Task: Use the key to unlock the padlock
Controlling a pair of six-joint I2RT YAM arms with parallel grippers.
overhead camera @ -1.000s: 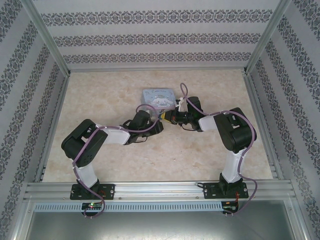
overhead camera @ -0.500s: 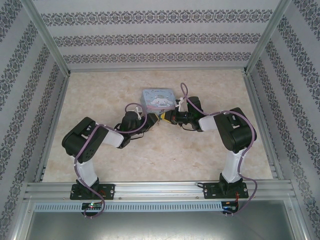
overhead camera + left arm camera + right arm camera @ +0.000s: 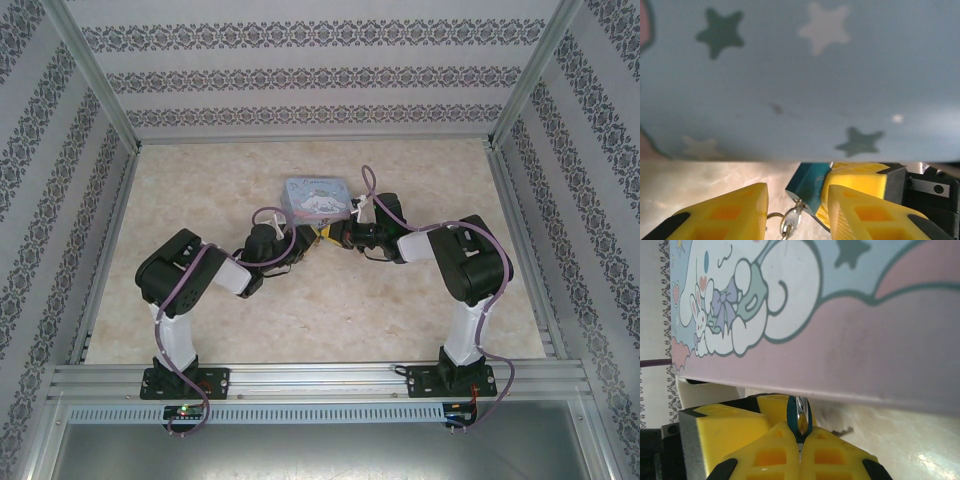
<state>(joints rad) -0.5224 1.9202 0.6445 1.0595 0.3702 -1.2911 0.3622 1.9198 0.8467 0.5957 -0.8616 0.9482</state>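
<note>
Just in front of the tin box point(image 3: 316, 196), near the middle of the counter point(image 3: 420, 330), your right fingers point(image 3: 832, 452) are pinched shut on the small teal padlock point(image 3: 809, 186). Your left fingers point(image 3: 735, 210) stand narrowly apart on either side of the key point(image 3: 789, 224), which dangles at the padlock's lower corner, not yet gripped. Centre on the key, close squarely, then turn gently so the padlock doesn't twist loose.
</note>
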